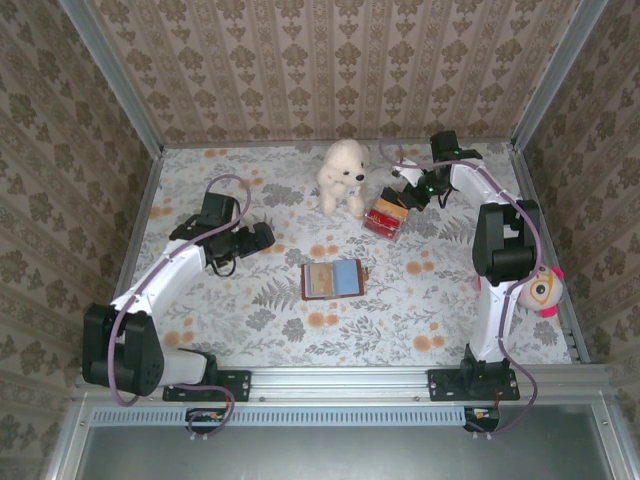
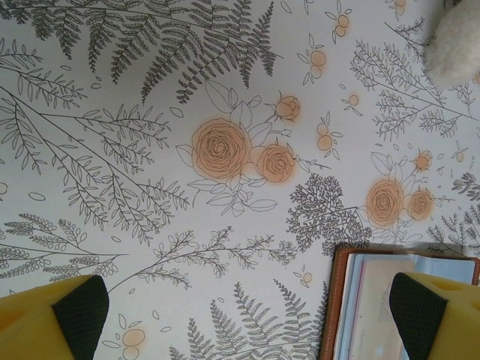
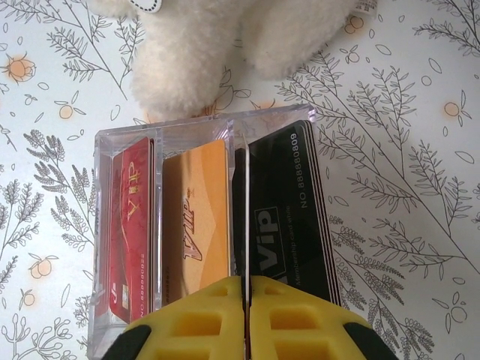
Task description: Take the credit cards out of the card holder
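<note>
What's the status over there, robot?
Left gripper open, near card holder. Right gripper shut above clear box. Card holder open flat, no gripper on it. Plush dog close beside box.

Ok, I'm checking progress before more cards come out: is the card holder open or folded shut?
Open. The card holder lies spread flat, its brown border framing the light-blue lining and pockets, which face up.

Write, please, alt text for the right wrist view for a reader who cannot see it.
The right hand, its yellow fingers shut, hovers over a clear box with three slots holding red cards, an orange VIP card and black VIP cards. A white plush toy sits behind it on a floral tablecloth.
</note>
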`<action>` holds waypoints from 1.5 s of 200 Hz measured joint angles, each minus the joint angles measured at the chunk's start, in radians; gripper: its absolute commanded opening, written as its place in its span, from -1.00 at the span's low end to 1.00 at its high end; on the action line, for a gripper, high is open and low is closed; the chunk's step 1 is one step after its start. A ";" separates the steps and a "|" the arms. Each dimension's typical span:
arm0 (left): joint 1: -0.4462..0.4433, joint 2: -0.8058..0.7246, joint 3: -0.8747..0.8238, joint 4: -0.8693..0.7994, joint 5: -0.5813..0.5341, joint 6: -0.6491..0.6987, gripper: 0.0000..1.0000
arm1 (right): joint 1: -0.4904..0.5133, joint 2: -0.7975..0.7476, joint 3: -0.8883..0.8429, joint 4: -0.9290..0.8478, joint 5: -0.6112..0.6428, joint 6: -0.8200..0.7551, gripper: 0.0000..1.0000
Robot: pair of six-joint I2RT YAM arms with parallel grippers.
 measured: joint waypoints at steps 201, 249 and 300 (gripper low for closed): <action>-0.081 0.023 0.004 0.009 0.037 0.005 1.00 | 0.000 -0.223 -0.163 0.261 0.065 0.543 -0.40; -0.190 -0.010 -0.010 0.021 0.018 -0.040 1.00 | 0.052 -0.451 -0.405 0.350 0.164 0.895 -0.32; -0.303 -0.005 -0.049 0.068 0.015 -0.092 0.97 | 0.188 -0.628 -0.635 0.343 0.240 1.188 -0.13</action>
